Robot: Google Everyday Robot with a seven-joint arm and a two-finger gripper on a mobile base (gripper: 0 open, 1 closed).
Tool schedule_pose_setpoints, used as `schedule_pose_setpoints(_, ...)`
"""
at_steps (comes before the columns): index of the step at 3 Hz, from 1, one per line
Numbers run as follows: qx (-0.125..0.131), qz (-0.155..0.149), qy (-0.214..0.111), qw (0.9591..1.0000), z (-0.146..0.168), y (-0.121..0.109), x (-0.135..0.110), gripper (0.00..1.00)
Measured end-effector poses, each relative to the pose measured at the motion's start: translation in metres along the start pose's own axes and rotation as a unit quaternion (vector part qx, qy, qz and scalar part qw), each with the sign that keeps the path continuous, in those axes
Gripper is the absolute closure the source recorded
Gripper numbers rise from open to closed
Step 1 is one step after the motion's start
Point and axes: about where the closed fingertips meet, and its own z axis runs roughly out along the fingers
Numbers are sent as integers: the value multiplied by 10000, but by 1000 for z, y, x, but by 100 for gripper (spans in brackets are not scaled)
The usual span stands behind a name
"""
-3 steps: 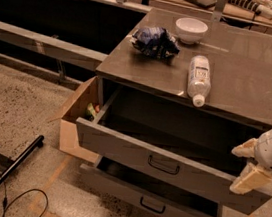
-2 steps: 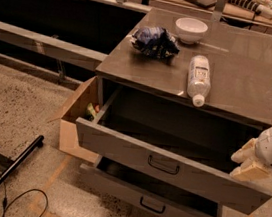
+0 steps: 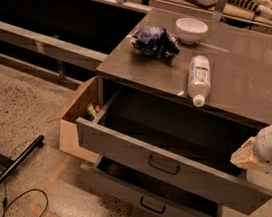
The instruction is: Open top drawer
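Observation:
The top drawer (image 3: 120, 146) is pulled well out of the grey cabinet, and its deep dark interior shows. Its flat front panel carries a small dark centred handle (image 3: 163, 165). My gripper (image 3: 244, 157) is at the right edge of the view. It is on a white arm, just above the right end of the drawer's front panel and away from the handle. The drawer below (image 3: 115, 186) also stands partly out, with its own dark handle (image 3: 152, 205).
On the cabinet top (image 3: 252, 71) lie a clear bottle (image 3: 199, 79) on its side, a white bowl (image 3: 191, 29) and a crumpled blue bag (image 3: 154, 41). An open cardboard box (image 3: 76, 122) stands left of the cabinet. A dark bar (image 3: 8, 171) and cables lie on the floor.
The gripper's lower cream part has drawn up and inward at the drawer's right end. The drawers and the things on top have not moved.

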Motion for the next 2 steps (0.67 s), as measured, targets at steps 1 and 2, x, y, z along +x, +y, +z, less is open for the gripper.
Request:
schedule_pose_setpoints(1,151,52,-50,9999,16,-12,6,100)
schedule_pose_setpoints(2,194,-34,-180,9996,35,-16,7,100)
